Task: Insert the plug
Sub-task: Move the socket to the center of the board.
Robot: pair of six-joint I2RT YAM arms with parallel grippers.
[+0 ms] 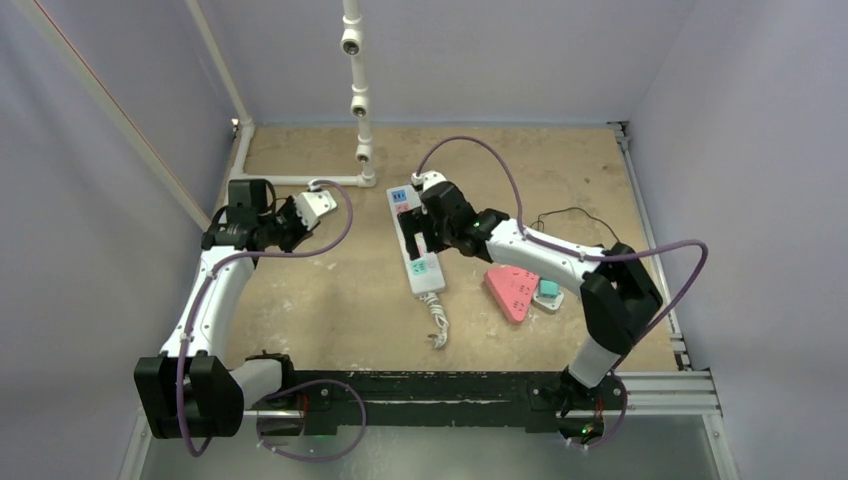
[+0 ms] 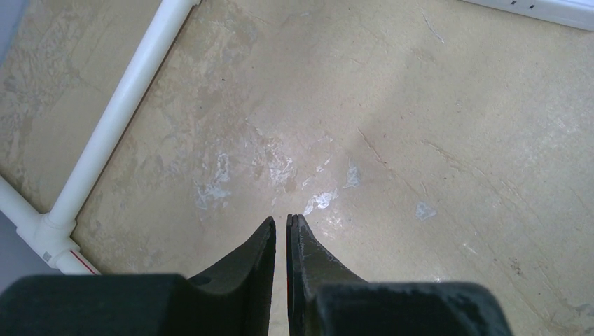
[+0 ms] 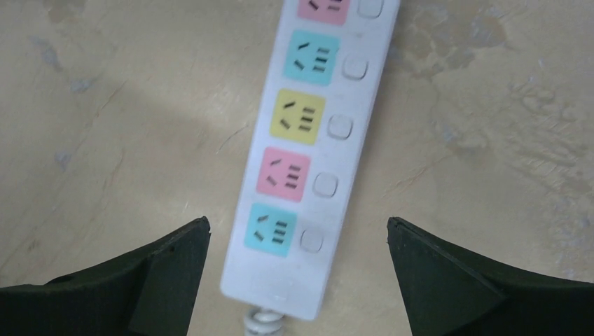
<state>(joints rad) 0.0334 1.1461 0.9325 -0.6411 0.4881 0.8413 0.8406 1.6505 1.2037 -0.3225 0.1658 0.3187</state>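
A white power strip (image 1: pixel 420 262) with pastel sockets lies in the middle of the table, its coiled cord (image 1: pixel 437 325) trailing toward me. In the right wrist view its near end (image 3: pixel 308 154) shows teal, pink and yellow sockets, all empty. My right gripper (image 1: pixel 415 240) (image 3: pixel 298 224) hovers over that end, open wide, with the strip between and below its fingers and nothing held. My left gripper (image 1: pixel 322 203) (image 2: pixel 288 218) is off to the left over bare table, shut on nothing. I cannot pick out the plug for sure; a small teal and white block (image 1: pixel 548 292) lies at the right.
A pink triangular socket block (image 1: pixel 510 290) lies right of the strip beside the teal block. A thin black cable (image 1: pixel 565 213) loops behind my right arm. A white pipe frame (image 1: pixel 357 100) (image 2: pixel 115 112) stands at the back left, near my left gripper.
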